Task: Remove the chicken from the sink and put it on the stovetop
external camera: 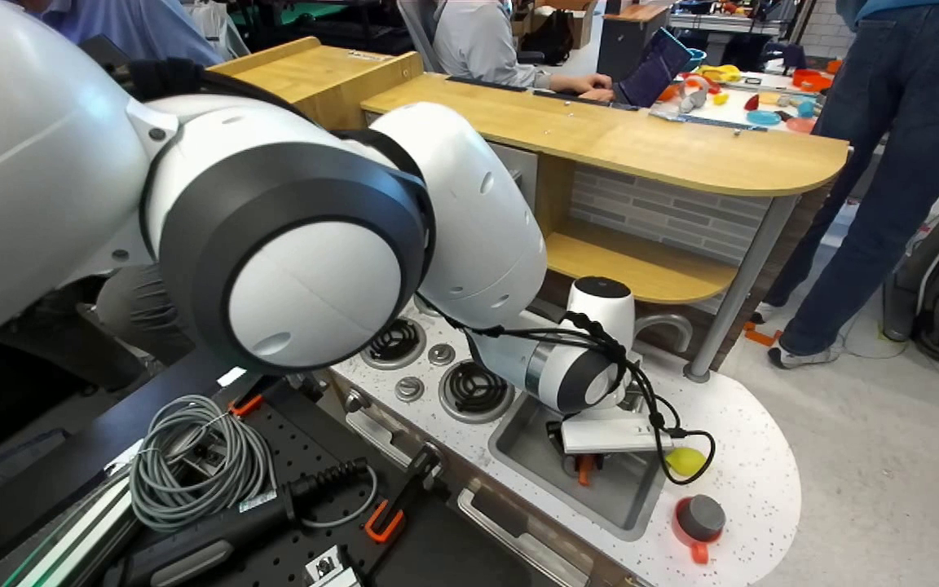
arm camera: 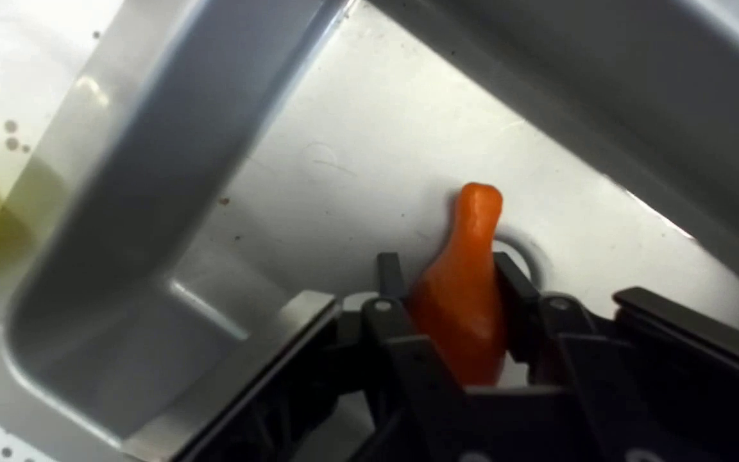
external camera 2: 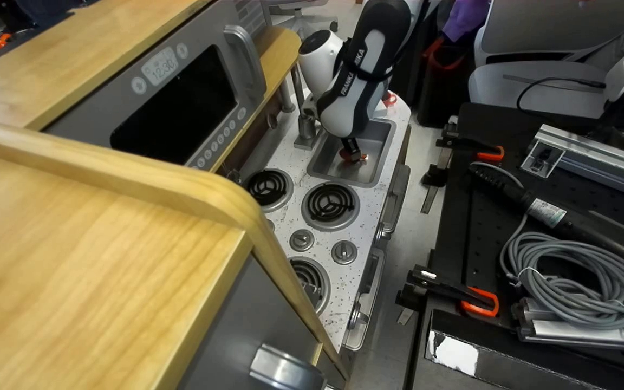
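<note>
Black fingers clasp the orange drumstick-shaped toy chicken crosswise, likely for secure lifting from the grey metal sink.

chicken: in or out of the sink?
In. All three views show the chicken inside the sink, with the gripper straddling it. Resting or slightly raised: cannot tell.

White counter: cup, yellow lump

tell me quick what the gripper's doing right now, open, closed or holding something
Gripper: closed on the chicken, down inside the sink.
</note>
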You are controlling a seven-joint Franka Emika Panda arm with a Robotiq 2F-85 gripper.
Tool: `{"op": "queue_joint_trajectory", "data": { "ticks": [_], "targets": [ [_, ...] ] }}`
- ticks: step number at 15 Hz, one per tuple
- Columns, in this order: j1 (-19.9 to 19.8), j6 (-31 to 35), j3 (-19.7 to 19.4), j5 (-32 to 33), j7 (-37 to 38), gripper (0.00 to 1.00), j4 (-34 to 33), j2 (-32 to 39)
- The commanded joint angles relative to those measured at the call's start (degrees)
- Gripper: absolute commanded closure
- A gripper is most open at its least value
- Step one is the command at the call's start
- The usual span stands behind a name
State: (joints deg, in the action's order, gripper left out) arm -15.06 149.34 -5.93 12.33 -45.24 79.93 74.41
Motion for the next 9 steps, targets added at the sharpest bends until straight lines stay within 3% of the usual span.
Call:
{"op": "queue_joint_trajectory", "data": {
  "ticks": [1,9],
  "targets": [
    [1.1,7.5,-1.1,0.7,1.8,0.88,11.4,-7.9],
    [3.7,20.8,-2.3,3.1,9.7,0.88,31.4,-23.3]
  ]
}}
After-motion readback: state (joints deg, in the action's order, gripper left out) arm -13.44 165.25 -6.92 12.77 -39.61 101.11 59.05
